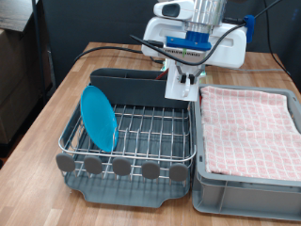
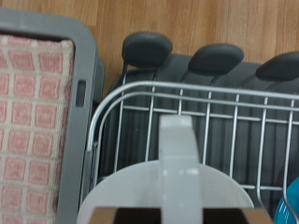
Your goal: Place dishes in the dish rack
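Note:
My gripper (image 1: 184,77) hangs over the back right corner of the dish rack (image 1: 127,151) and is shut on the white mug (image 1: 182,88), held above the rack's wires. In the wrist view the mug (image 2: 177,173) fills the lower middle, handle pointing towards the rack's grey discs (image 2: 148,47). The light-blue plate (image 1: 99,118) stands upright in the rack on the exterior view's left; a sliver of the plate (image 2: 291,207) shows in the wrist view. The wooden spoon is out of view.
A grey plastic tub (image 1: 246,181) with a red-and-white checked cloth (image 1: 249,127) stands close against the rack on the exterior view's right. The rack's tall dark back compartment (image 1: 132,87) is beside the gripper. The robot's base (image 1: 226,47) stands behind.

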